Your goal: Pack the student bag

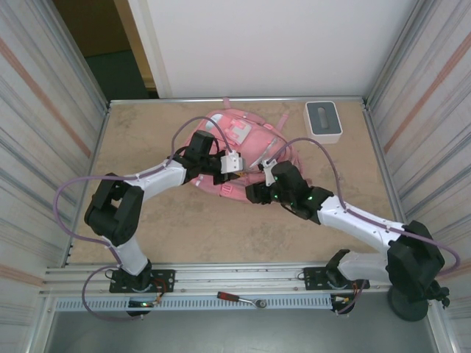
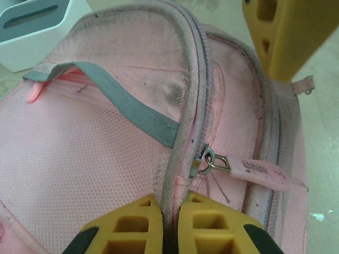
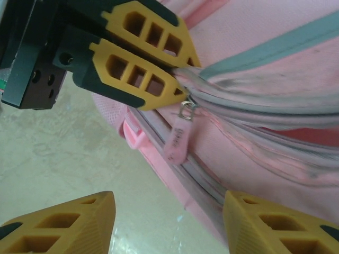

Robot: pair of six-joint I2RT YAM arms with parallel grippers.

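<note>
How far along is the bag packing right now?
Early. Nothing looks packed: the white box sits on the table outside the backpack. In hand: the left gripper is shut on the backpack's seam beside the zipper pull, and the right gripper is open, facing that pull. Left: probably opening the zipper, then loading.

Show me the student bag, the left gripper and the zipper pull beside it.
student bag (image 2: 95,174), left wrist view, mesh panel.
left gripper (image 2: 170,205), left wrist view, between its fingertips.
zipper pull (image 2: 257,170), left wrist view, pink tab.
</note>
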